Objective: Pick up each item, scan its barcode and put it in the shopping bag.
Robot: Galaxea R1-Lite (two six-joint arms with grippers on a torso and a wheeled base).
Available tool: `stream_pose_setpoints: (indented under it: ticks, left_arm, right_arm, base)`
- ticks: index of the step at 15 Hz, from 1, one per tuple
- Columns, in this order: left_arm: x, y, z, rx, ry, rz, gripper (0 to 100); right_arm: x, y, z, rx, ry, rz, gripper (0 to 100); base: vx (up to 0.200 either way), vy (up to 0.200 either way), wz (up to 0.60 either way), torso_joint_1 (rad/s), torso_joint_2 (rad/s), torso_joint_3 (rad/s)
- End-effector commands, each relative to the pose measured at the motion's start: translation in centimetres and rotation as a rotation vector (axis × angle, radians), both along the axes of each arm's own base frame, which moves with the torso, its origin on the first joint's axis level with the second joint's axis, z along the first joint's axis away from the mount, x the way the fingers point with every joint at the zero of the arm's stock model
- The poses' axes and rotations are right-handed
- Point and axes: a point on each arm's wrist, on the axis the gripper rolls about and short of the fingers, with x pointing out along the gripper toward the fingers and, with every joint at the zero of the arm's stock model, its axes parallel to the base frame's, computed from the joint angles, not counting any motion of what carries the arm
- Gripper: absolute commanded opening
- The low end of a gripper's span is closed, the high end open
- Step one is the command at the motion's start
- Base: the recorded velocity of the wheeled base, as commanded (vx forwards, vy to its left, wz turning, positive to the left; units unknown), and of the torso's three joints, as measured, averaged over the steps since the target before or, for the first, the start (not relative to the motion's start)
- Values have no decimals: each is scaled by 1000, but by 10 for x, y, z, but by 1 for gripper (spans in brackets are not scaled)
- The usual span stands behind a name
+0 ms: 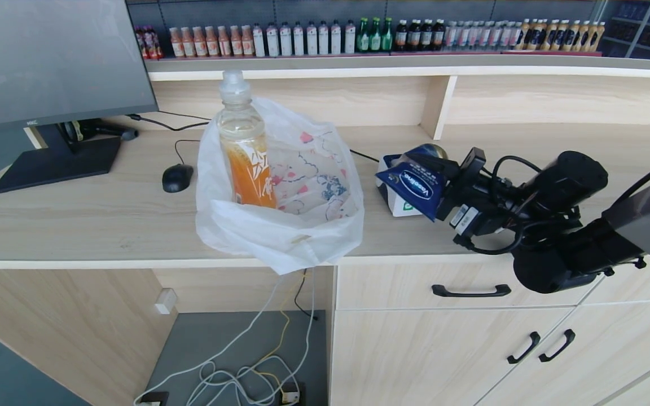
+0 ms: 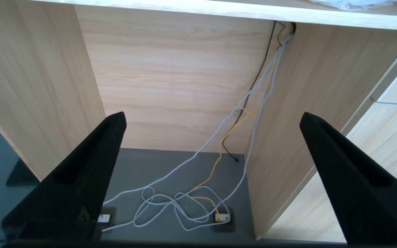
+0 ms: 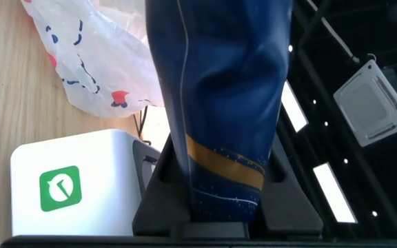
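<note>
A white plastic shopping bag (image 1: pixel 302 225) with red and blue prints stands open on the wooden counter (image 1: pixel 77 214). An orange drink bottle (image 1: pixel 243 152) stands upright inside it. To the bag's right, my right gripper (image 1: pixel 443 189) is shut on a dark blue tube (image 1: pixel 412 180) with a gold band (image 3: pixel 222 103). It holds the tube just above a white scanner box (image 1: pixel 399 207) with a green logo (image 3: pixel 60 189). The bag's edge (image 3: pixel 95 62) lies just beyond the box. My left gripper (image 2: pixel 212 186) hangs open and empty below the counter, facing the recess.
A monitor (image 1: pixel 48 56) and a black mouse (image 1: pixel 177 177) sit at the counter's left. A raised shelf with several bottles (image 1: pixel 359 36) runs along the back. Drawers with black handles (image 1: pixel 470 291) are under the right side. Loose cables (image 2: pixel 191 200) lie on the recess floor.
</note>
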Motion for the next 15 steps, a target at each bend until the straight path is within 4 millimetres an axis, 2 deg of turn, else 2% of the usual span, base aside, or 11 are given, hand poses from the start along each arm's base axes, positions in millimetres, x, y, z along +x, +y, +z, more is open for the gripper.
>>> stream_pose_setpoints:
  ticks: [1,7,15]
  left_arm:
    - [0,0,0,0,0,0,100]
    - [0,0,0,0,0,0,100]
    - [0,0,0,0,0,0,100]
  right_arm:
    - [1,-2,-1,0,1,-5,0]
    - [5,-1,-9,-3,22,-4,0]
    - [6,-3,-8,-2,23,-9,0]
  base:
    - [0,0,0,0,0,0]
    - [0,0,0,0,0,0]
    - [0,0,0,0,0,0]
